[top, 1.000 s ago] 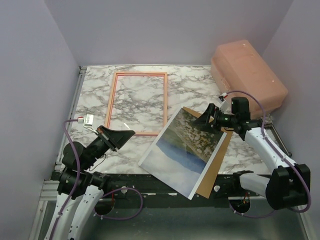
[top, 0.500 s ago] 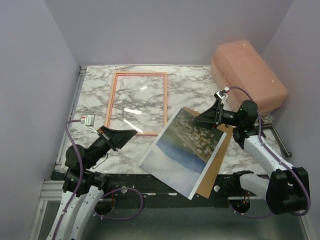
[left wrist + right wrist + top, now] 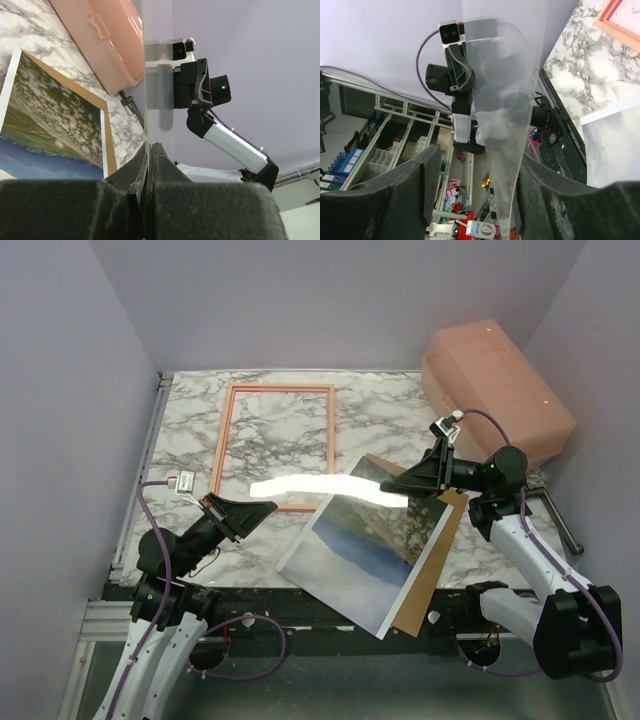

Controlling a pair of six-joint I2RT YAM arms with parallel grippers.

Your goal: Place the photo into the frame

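Observation:
The photo, a hills-and-field landscape, lies tilted on a brown backing board at the table's near edge. At the back left the frame lies flat. Between my arms a clear sheet hangs above the table, showing as a white glare stripe. My left gripper is shut on its near end; in the left wrist view the fingers pinch the clear sheet edge-on. My right gripper is open around the other end. The clear sheet rests against one of the fingers.
A pink plastic box stands at the back right, close behind my right arm. Purple walls close in the table on three sides. The photo and board overhang the near table edge.
The clear sheet is still held up above the table and now catches a long glare. My right gripper has risen and turned onto its far end and its jaws have narrowed. The left gripper has stayed shut.

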